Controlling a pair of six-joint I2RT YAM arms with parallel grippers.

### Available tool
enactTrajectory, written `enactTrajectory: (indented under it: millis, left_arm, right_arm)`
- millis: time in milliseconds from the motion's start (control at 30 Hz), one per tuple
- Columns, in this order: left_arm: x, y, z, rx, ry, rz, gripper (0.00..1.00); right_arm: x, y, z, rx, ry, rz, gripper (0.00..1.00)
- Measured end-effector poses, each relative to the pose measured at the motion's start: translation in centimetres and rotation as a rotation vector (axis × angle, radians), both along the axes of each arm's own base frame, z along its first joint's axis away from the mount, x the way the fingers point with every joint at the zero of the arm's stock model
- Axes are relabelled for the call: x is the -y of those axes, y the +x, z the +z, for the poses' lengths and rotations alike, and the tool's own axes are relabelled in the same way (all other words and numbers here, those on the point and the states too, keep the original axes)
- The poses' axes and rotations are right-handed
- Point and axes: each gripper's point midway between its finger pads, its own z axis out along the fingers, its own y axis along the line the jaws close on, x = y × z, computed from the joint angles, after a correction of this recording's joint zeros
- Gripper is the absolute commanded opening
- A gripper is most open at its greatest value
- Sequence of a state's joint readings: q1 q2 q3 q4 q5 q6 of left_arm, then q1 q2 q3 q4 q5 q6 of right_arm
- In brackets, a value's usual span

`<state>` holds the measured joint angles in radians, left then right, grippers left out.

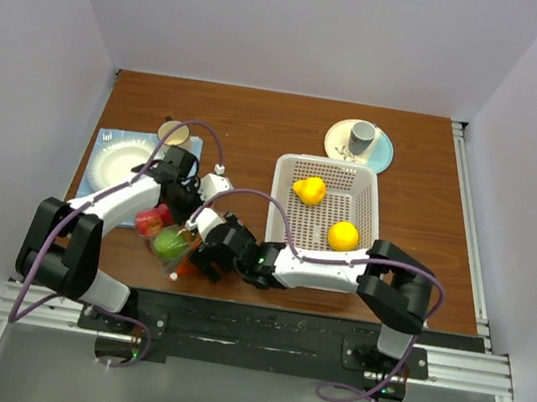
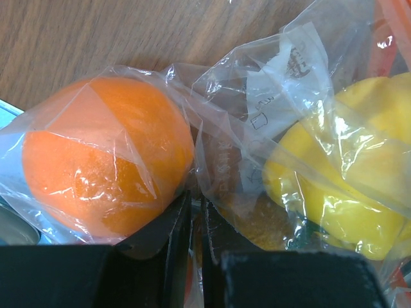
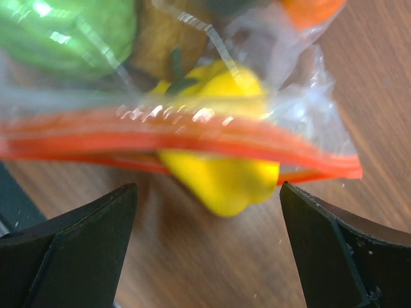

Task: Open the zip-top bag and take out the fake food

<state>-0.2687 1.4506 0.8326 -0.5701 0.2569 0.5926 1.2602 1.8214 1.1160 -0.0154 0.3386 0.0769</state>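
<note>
The zip-top bag (image 1: 170,240) lies on the table's near left, holding red and green fake food. My left gripper (image 1: 182,214) is shut on a fold of the bag's plastic (image 2: 196,202), between an orange fruit (image 2: 103,154) and a yellow one (image 2: 347,192) inside the bag. My right gripper (image 1: 208,253) is open (image 3: 207,190), facing the orange-red zip strip (image 3: 192,142). A yellow toy (image 3: 225,183) pokes out from under the strip between the fingers. A green piece (image 3: 64,32) sits deeper in the bag. Two yellow fruits (image 1: 310,190) (image 1: 343,235) lie in the white basket (image 1: 376,209).
A grey cup (image 1: 362,134) stands on a small plate at the back right. A white plate (image 1: 117,163) on a blue mat sits at the left, close behind the left arm, with a small round thing (image 1: 172,132) behind it.
</note>
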Motion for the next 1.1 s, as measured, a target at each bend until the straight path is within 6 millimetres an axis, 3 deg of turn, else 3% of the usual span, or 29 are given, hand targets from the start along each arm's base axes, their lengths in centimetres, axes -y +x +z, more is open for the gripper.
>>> enactTrajectory:
  millis: [267, 333, 367, 400, 467, 500, 567, 600, 700, 800, 967, 1100]
  left_arm:
    - [0.0, 0.0, 0.0, 0.001, 0.001, -0.003, 0.16]
    - [0.0, 0.0, 0.0, 0.001, 0.002, -0.003, 0.16]
    - [0.0, 0.0, 0.0, 0.001, 0.002, -0.003, 0.16]
    - [0.0, 0.0, 0.0, 0.001, 0.002, -0.003, 0.16]
    - [0.0, 0.0, 0.0, 0.001, 0.002, -0.003, 0.16]
    - [-0.1, -0.1, -0.1, -0.001, 0.006, -0.002, 0.16]
    - [-0.2, -0.1, -0.1, -0.002, 0.01, -0.001, 0.16]
    - [-0.3, -0.1, -0.1, -0.001, 0.012, -0.001, 0.16]
    - [-0.3, -0.1, -0.2, -0.002, 0.013, -0.001, 0.16]
    - [-0.3, -0.1, -0.2, -0.002, 0.012, -0.001, 0.16]
    - [-0.3, -0.2, -0.2, -0.005, 0.014, -0.001, 0.16]
    - [-0.3, -0.3, -0.3, -0.012, 0.014, -0.001, 0.16]
  right_arm:
    - [-1.9, 1.0, -1.3, -0.042, 0.039, 0.016, 0.95]
    - [-2.2, 0.8, -2.0, -0.061, 0.038, 0.028, 0.88]
    - [-2.3, 0.7, -2.4, -0.07, 0.034, 0.031, 0.83]
    - [-2.4, 0.5, -2.7, -0.08, 0.032, 0.035, 0.67]
    - [-2.5, 0.3, -3.2, -0.095, 0.028, 0.043, 0.5]
    - [-2.5, 0.2, -3.3, -0.1, 0.03, 0.042, 0.36]
    - [-2.6, 0.0, -3.3, -0.112, 0.037, 0.047, 0.22]
    - [-2.7, -0.1, -3.2, -0.115, 0.041, 0.049, 0.07]
    - [-2.2, -0.4, -2.5, -0.118, 0.05, 0.049, 0.01]
    - [-0.7, -0.9, -0.1, -0.11, 0.067, 0.049, 0.04]
    - [1.7, -1.3, 7.2, -0.055, 0.17, 0.035, 0.07]
    - [6.2, -0.5, 12.5, 0.045, 0.246, -0.064, 0.13]
